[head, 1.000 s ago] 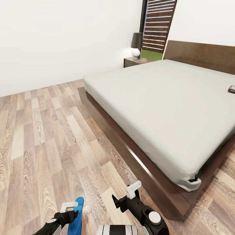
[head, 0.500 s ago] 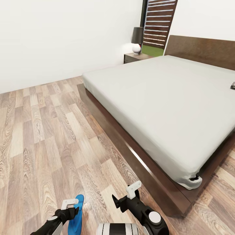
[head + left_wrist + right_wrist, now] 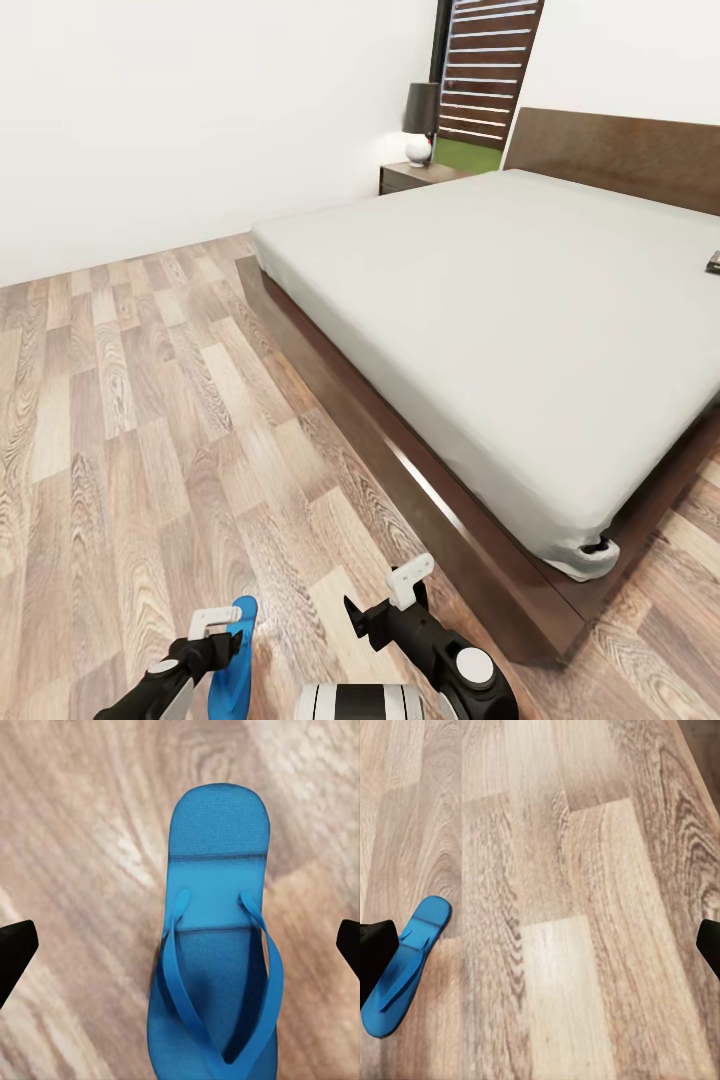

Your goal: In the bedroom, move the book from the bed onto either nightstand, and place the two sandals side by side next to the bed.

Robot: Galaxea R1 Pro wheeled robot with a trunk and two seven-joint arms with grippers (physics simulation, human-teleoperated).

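We see a wood-plank floor (image 3: 130, 420), white walls, and the bed (image 3: 520, 300) at right with a nightstand (image 3: 410, 178) by its headboard. The book (image 3: 713, 263) lies on the mattress at the far edge. Left pincer (image 3: 213, 628) hangs wide open over one blue sandal (image 3: 216, 967) lying flat on the floor, fingers clear of it. Right pincer (image 3: 385, 600) is open too, holding nothing.

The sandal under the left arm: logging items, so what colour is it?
Bright blue all over, straps included. The sandal shows best in the left wrist view, lying flat on the wood floor.
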